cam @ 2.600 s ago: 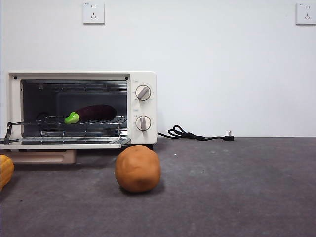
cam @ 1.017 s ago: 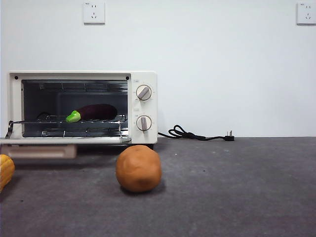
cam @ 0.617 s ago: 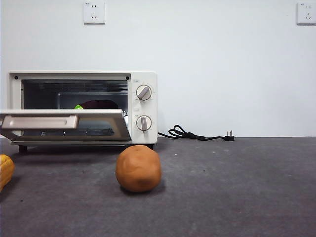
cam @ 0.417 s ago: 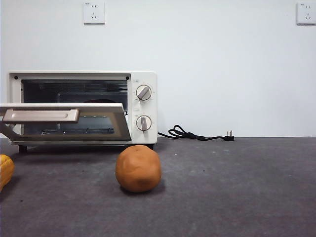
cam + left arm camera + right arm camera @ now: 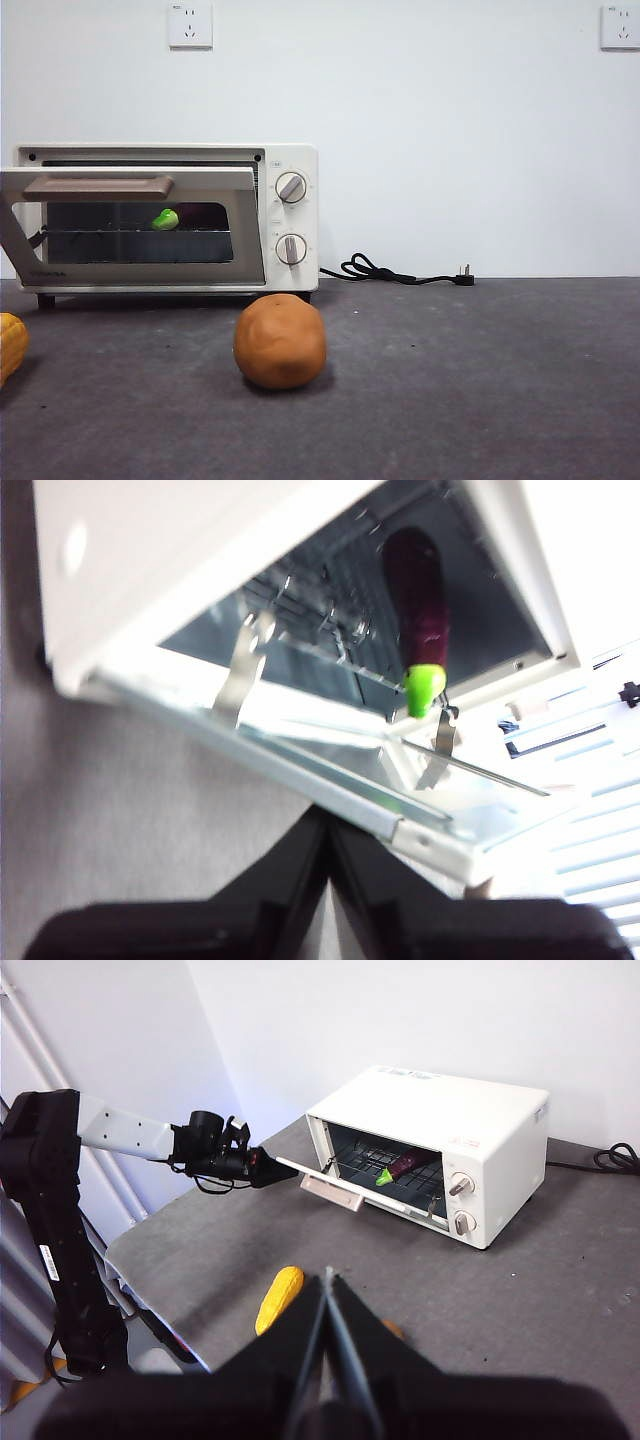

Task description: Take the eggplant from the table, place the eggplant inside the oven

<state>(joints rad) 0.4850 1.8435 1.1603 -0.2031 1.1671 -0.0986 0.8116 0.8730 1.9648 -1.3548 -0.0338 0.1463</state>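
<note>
The eggplant [image 5: 190, 215] lies on the wire rack inside the oven [image 5: 290, 215], its green cap showing through the glass of the half-raised door [image 5: 130, 270]. The left wrist view looks into the cavity from beside the door, with the eggplant [image 5: 418, 595] lying lengthwise on the rack. My left gripper [image 5: 326, 815] is shut, its tip against the door's outer edge [image 5: 330, 800]. The right wrist view shows that left gripper [image 5: 262, 1168] at the door's side corner, and the eggplant [image 5: 400, 1168] inside the oven [image 5: 470, 1120]. My right gripper [image 5: 328, 1282] hangs shut, high above the table [image 5: 520, 1290].
An orange-brown ball [image 5: 280, 341] sits in front of the oven's knobs. A yellow ridged item [image 5: 10, 345] lies at the left edge, also seen as the yellow item [image 5: 280, 1295]. A black power cord [image 5: 400, 273] trails right of the oven. The table edge [image 5: 150, 1290] runs near the left arm's base.
The oven door has swung up from lying flat open to more than halfway shut. The eggplant has stayed on the rack.
</note>
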